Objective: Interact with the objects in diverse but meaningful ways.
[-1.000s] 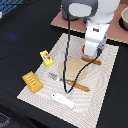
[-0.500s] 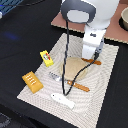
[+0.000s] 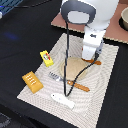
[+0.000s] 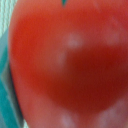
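The red tomato-like ball [image 4: 67,60] fills the blurred wrist view; in the exterior view it is hidden behind the gripper [image 3: 90,56], low over the placemat, behind the tan plate [image 3: 75,67]. Finger opening cannot be judged.

A pale striped cloth placemat [image 3: 102,75] lies mid-frame on a black tabletop [image 3: 25,35]. On it rests a round tan plate [image 3: 75,66], with a wooden-handled fork [image 3: 70,82] just below. A reddish-brown board [image 3: 114,31] sits at upper right, a bowl [image 3: 123,19] at its edge
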